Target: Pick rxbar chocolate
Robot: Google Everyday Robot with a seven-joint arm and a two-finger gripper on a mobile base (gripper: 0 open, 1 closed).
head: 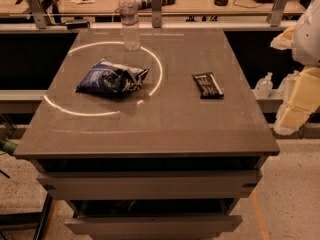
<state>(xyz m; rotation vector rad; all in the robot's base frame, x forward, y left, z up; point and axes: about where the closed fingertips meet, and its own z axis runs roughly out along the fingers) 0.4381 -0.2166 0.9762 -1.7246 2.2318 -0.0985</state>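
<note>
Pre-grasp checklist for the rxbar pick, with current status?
1. The rxbar chocolate is in view, lying flat on the table, right side: ok.
2. It lies apart from the blue bag and the water bottle: ok.
3. The tool is above the bar: not ok; it sits at the right edge of view, beyond the table.
4. Nothing stands between the tool and the bar: ok.
5. The bar is inside the table's edge: ok.

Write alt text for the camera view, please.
A black rxbar chocolate lies flat on the right of a grey table, untouched. A blue snack bag lies left of it, a water bottle stands behind; the robot's claw hangs beyond the table's right edge.
</note>
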